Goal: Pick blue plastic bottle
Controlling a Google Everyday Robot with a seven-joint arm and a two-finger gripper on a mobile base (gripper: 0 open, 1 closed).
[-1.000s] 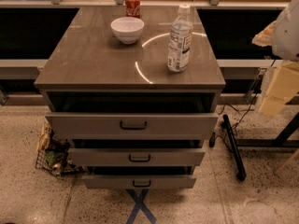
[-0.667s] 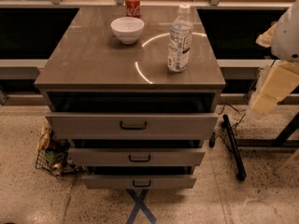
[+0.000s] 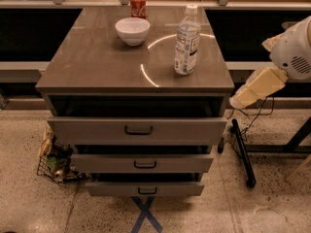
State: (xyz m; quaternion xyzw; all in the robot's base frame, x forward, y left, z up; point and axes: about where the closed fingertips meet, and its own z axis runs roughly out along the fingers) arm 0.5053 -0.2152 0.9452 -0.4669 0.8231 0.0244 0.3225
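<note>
The blue plastic bottle [image 3: 186, 42] is a tall clear bottle with a white cap and a white-bluish label. It stands upright on the right side of the grey cabinet top [image 3: 97, 62], near the front. My gripper is in view. Only a white arm joint [image 3: 294, 52] and its cream fingers show at the right edge, right of the cabinet and lower than the bottle.
A white bowl [image 3: 132, 30] and a red soda can [image 3: 138, 5] stand at the back left of the bottle. Three drawers [image 3: 138, 130] are partly pulled out in front. A wire basket [image 3: 56, 161] sits on the floor at left, and a black stand leg [image 3: 241, 152] at right.
The cream gripper fingers have swung left, toward the cabinet's right side. The bottle, bowl and can have not moved.
</note>
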